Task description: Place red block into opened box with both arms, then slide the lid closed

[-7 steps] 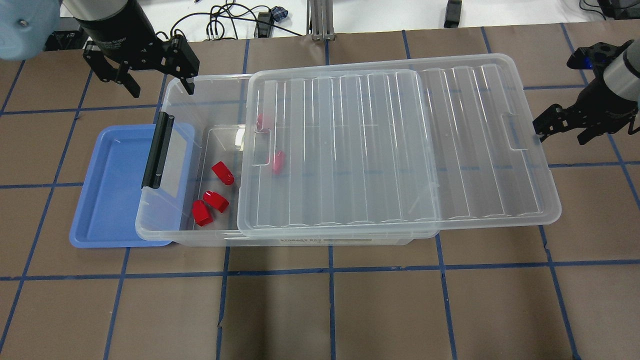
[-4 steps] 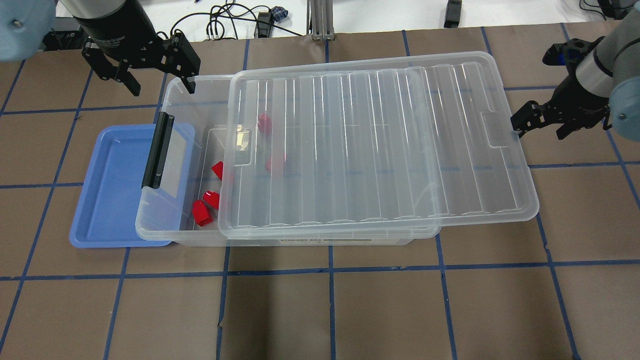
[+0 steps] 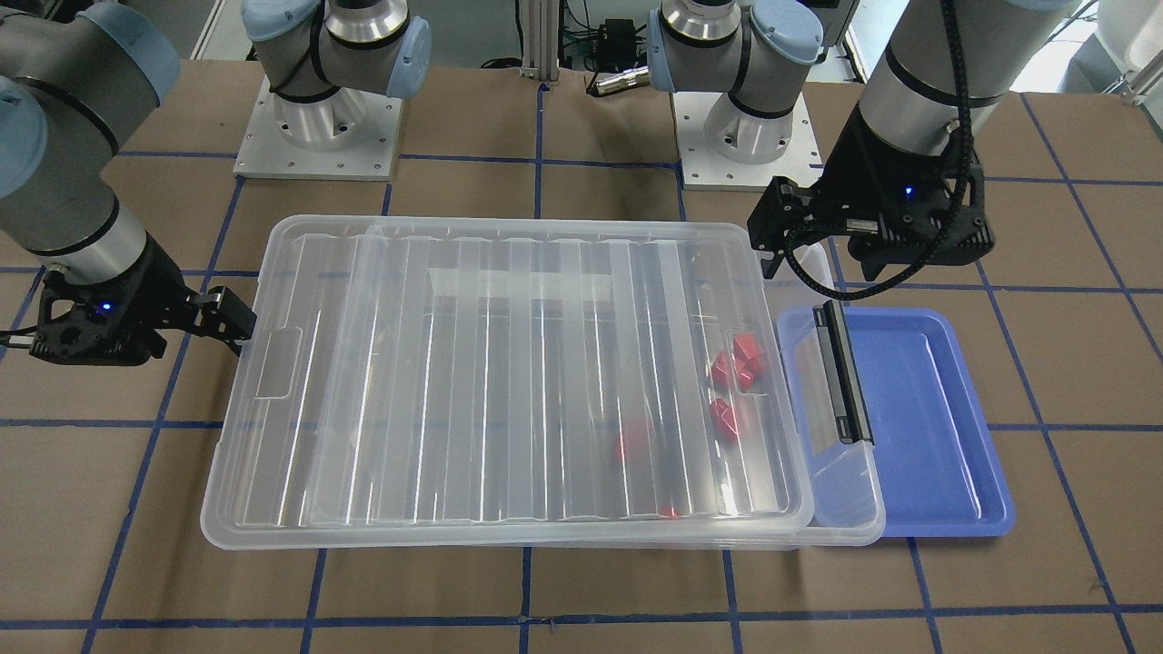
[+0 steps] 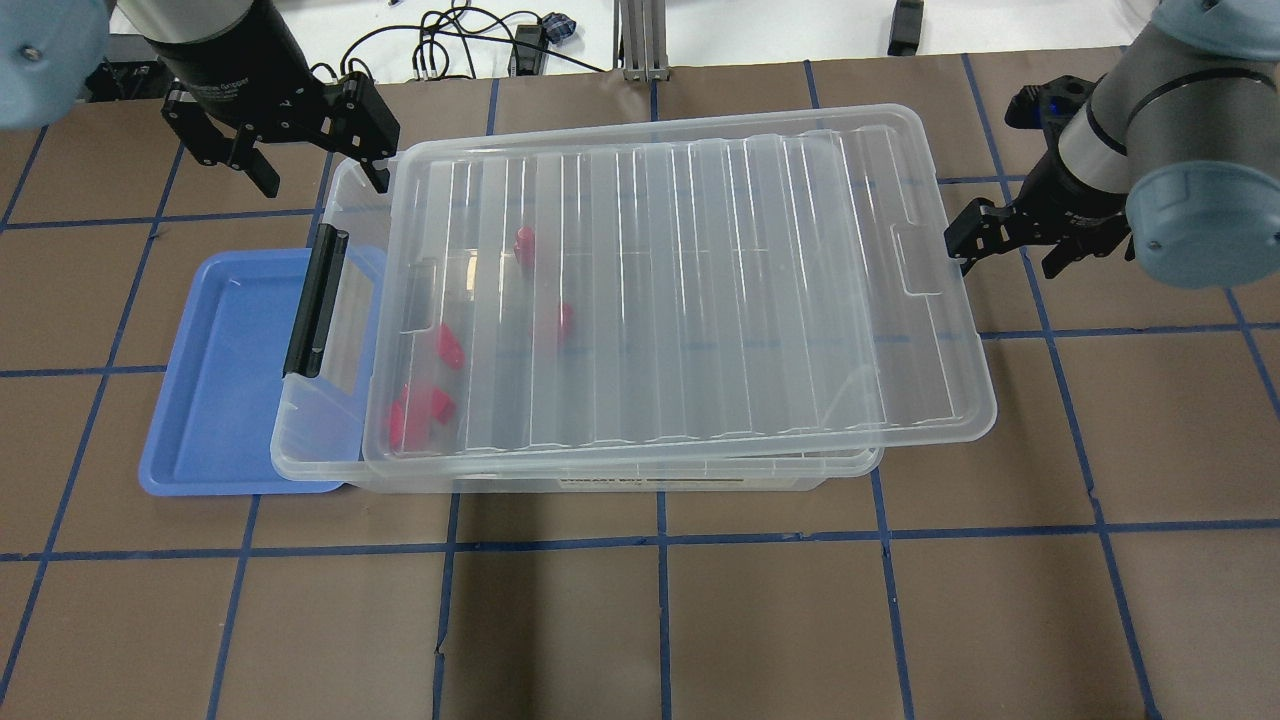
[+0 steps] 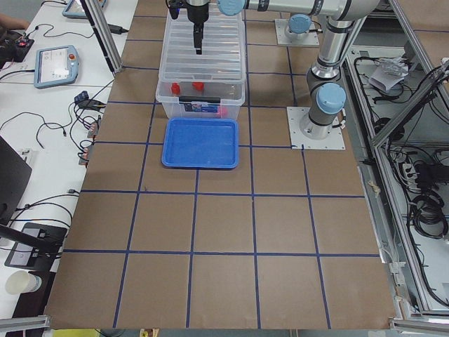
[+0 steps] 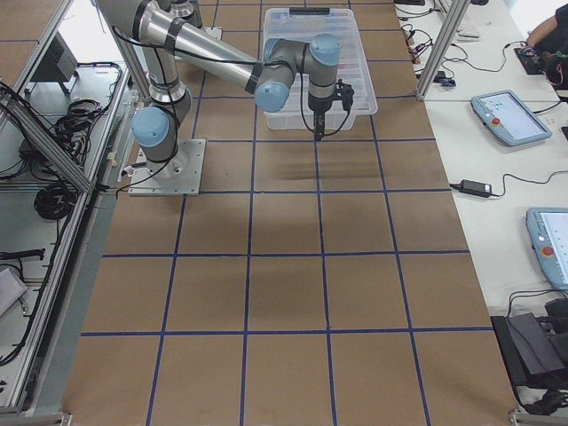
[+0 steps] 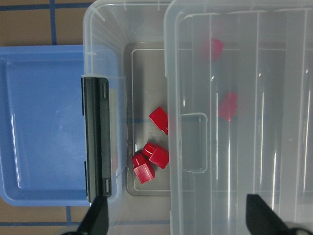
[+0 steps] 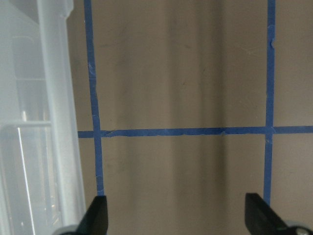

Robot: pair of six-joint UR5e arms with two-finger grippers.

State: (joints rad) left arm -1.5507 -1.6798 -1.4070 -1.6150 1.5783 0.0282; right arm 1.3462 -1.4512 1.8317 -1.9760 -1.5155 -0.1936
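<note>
At the right jaws: spread wide, clamped on nothing, one black fingertip point(image 3: 227, 314) right up against the short notched rim of the large flat clear plastic lid with long ribs point(image 4: 700, 290). From the right wrist view, only bare brown paper-covered counter point(image 8: 181, 98) with blue tape lines between the two fingers, and the lid's edge just beside one of them.

At the left jaws: likewise released and empty, hovering above the far corner of the large clear plastic rectangular storage box point(image 4: 480, 478) at its clip end, apart from the lid.

Behind each, a silver-grey jointed arm with light blue caps: right arm point(image 4: 1100, 140), left arm point(image 3: 927, 82).

Over most of the box, the lid, lying slightly askew and overhanging the end nearest the right jaws. At the clip end, a narrow strip of box uncovered.

Inside the box, on its floor: several small bright red plastic blocks point(image 7: 159, 119). A cluster close to the black bar clip point(image 7: 96, 137); two more deeper in, dim through the lid.

Just beside the clip end, flat on the counter: a shallow blue plastic tray point(image 4: 220, 380).
</note>
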